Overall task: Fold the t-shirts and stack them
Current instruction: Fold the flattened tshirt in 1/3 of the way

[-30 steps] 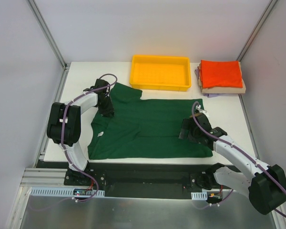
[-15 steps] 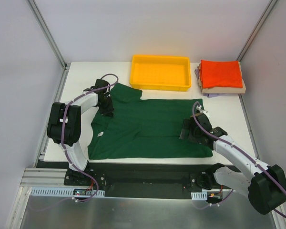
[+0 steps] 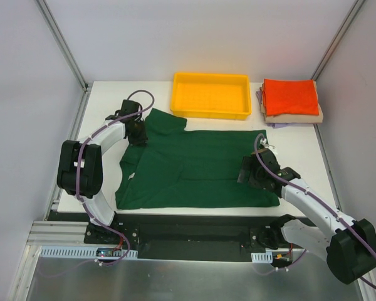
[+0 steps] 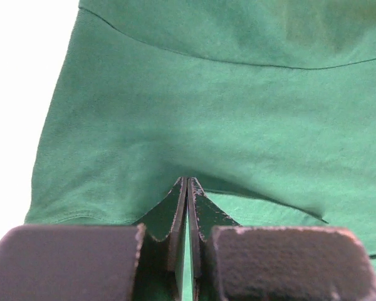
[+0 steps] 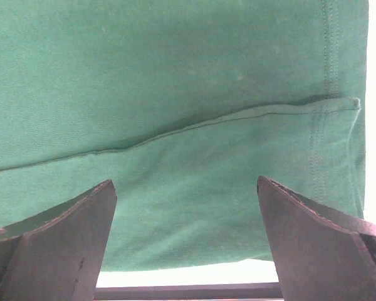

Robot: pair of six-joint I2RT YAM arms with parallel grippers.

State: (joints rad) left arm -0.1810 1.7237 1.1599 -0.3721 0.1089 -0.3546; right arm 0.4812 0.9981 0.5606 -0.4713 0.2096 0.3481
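Left end effector (image 4: 187, 185) shut on nothing just above the green t-shirt (image 3: 200, 166), which lies flat on the bench (image 3: 301, 147) ahead of it; right end effector (image 5: 185, 185) spread wide over the shirt's hem corner

Place: robot laboratory test cell. Evidence: white table (image 3: 301, 150) boxed by plain white walls (image 3: 194, 31) on its left, far and right sides; bare metal posts (image 3: 62, 44) at the table's far corners; left arm (image 3: 81, 169) and right arm (image 3: 310, 202), cabled robots, bolted along the table's near edge; metal floor plate (image 3: 188, 282) below that edge.
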